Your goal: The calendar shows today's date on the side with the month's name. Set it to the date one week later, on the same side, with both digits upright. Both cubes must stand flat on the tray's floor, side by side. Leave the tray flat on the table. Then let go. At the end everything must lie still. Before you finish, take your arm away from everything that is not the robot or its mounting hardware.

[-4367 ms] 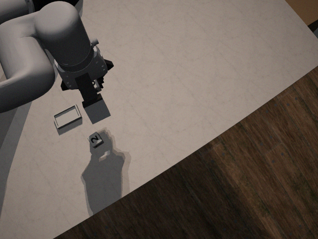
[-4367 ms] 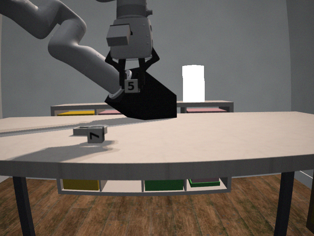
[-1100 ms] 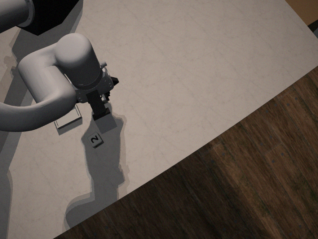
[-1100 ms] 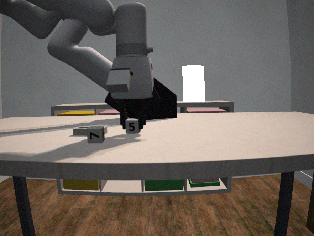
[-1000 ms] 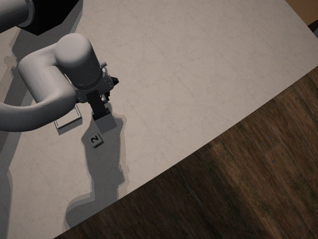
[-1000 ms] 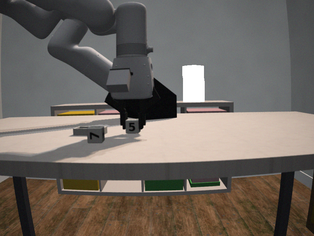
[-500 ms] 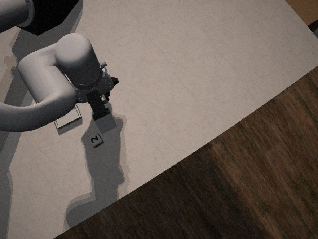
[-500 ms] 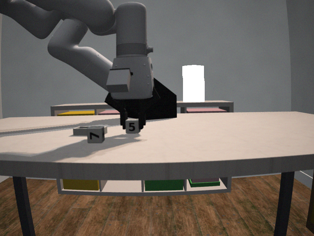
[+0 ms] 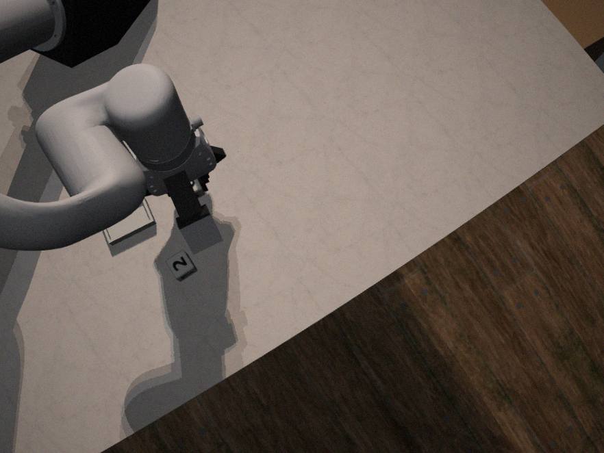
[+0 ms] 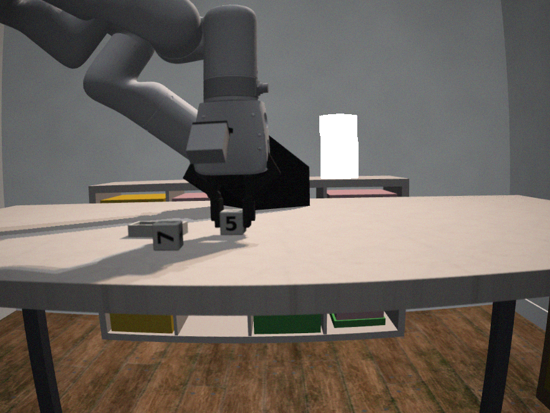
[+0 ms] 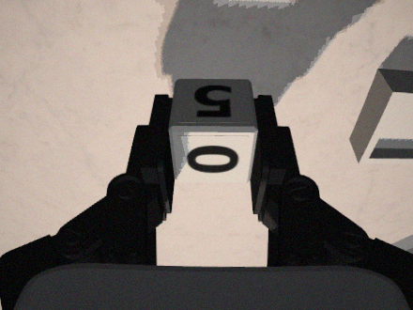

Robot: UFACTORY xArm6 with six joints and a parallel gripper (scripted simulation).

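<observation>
My hand (image 10: 232,218) (image 11: 212,120) seems to pinch the cube showing a 5 (image 10: 231,223) (image 11: 213,104), beside the tray (image 9: 130,228) (image 10: 141,229) (image 11: 365,117); carried tilted, it could catch the tray's wall and land crooked.

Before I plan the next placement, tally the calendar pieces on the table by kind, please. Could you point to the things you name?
Small white cubes with black digits (image 9: 180,264) (image 10: 168,235) (image 10: 231,222) (image 11: 213,103): 2
Shallow rectangular pale tray (image 9: 130,228) (image 10: 139,229) (image 11: 371,117): 1
Total: 3
</observation>
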